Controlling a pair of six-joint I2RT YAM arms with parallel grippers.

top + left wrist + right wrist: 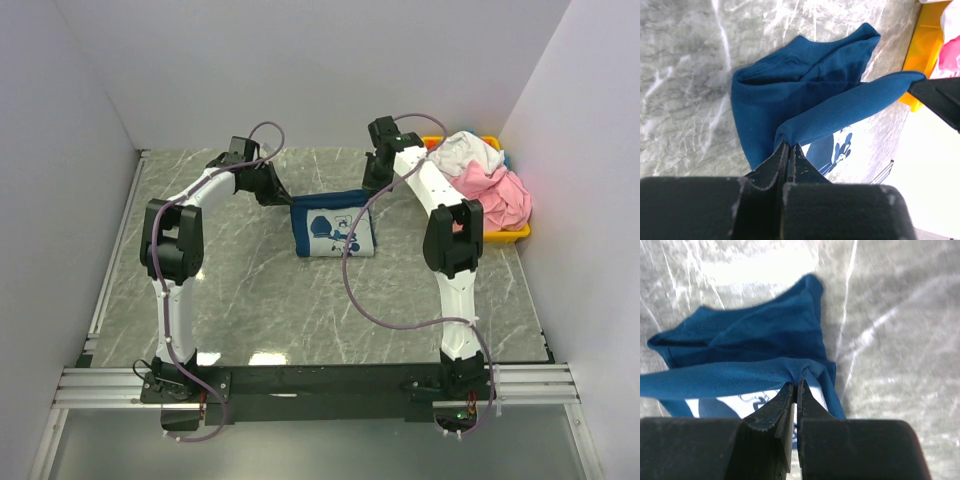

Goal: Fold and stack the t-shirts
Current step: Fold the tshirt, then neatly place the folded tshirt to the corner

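Navy shirt (770, 110) with one edge lifted
Left claw (789, 146) and right claw (796, 385) each pinch that edge tight; print (335, 230) half hidden beneath.

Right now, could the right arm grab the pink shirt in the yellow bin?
Probably not yet. The right gripper is shut on the navy shirt, so it must let go first. The pink shirt lies exposed in the yellow bin beside that arm.

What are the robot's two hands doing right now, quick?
Left gripper: closed, holding the navy t-shirt.
Right gripper: closed, holding the same navy t-shirt.
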